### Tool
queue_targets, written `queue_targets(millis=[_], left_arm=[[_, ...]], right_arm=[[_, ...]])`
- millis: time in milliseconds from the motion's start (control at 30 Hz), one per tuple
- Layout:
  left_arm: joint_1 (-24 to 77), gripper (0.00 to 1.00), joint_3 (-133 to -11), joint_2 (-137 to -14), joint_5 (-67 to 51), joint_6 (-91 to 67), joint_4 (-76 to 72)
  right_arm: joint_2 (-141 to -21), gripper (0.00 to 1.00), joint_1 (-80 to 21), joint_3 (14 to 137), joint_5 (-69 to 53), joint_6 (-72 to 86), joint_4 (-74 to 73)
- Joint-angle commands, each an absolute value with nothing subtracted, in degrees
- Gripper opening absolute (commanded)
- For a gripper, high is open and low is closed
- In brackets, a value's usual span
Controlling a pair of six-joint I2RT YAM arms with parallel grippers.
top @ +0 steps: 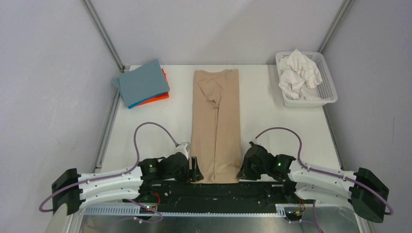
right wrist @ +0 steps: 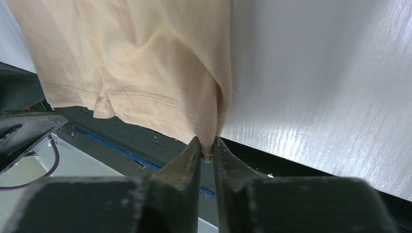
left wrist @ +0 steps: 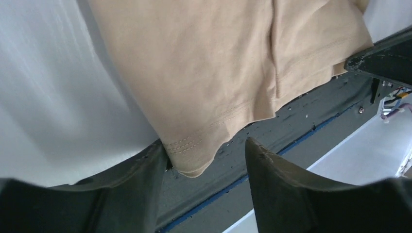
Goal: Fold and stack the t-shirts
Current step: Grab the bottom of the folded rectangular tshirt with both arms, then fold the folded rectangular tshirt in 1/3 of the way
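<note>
The tan shirt [top: 216, 121], folded into a long strip, is lying down the middle of the table [top: 272, 121], its hem overhanging the near edge. The right gripper [right wrist: 208, 145] is pinching the hem's right corner. The left gripper [left wrist: 206, 150] is standing wide around the left corner, not clamping it. Folded shirts [top: 143, 83] are sitting stacked at the far left corner, and a white shirt [top: 299, 73] is lying in the basket [top: 330, 92] at the far right.

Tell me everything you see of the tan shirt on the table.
The tan shirt looks like soft cotton with stitched hems. It lies flat on the white table, folded lengthwise into a long strip. Its near hem reaches over the table's near edge. The right hand pinches one hem corner; the left hand stands open around the other.
</note>
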State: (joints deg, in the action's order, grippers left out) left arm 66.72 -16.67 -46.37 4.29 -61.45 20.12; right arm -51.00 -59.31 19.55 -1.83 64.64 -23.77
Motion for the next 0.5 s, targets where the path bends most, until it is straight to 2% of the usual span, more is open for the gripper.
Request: queue_targets(millis=[0, 100, 200, 267, 333, 467], left_arm=[[67.99, 0.61, -15.17, -48.33, 4.5, -65.6, 20.08], [68.09, 0.44, -15.01, -49.26, 4.42, -66.41, 20.08], [68.42, 0.29, -14.89, -48.94, 3.65, -66.87, 20.09], [68.57, 0.12, -14.68, -48.36, 3.09, -67.18, 20.1], [68.85, 0.02, -14.57, -47.75, 2.47, -67.61, 20.05], [70.8, 0.0, -15.6, -46.06, 2.77, -67.37, 20.04]], right_arm=[[-47.02, 0.07, -60.95, 15.86, 0.84, 68.78, -22.64], [-45.8, 0.0, -61.78, 14.05, -0.99, 70.0, -21.68], [-44.91, 0.0, -63.26, 12.37, -1.06, 72.06, -21.73], [-44.01, 0.0, -64.5, 11.48, -1.28, 73.46, -20.88], [-42.8, 0.0, -66.1, 11.15, -0.93, 74.29, -19.88], [-39.68, 0.0, -68.07, 13.18, 2.37, 73.56, -23.57]])
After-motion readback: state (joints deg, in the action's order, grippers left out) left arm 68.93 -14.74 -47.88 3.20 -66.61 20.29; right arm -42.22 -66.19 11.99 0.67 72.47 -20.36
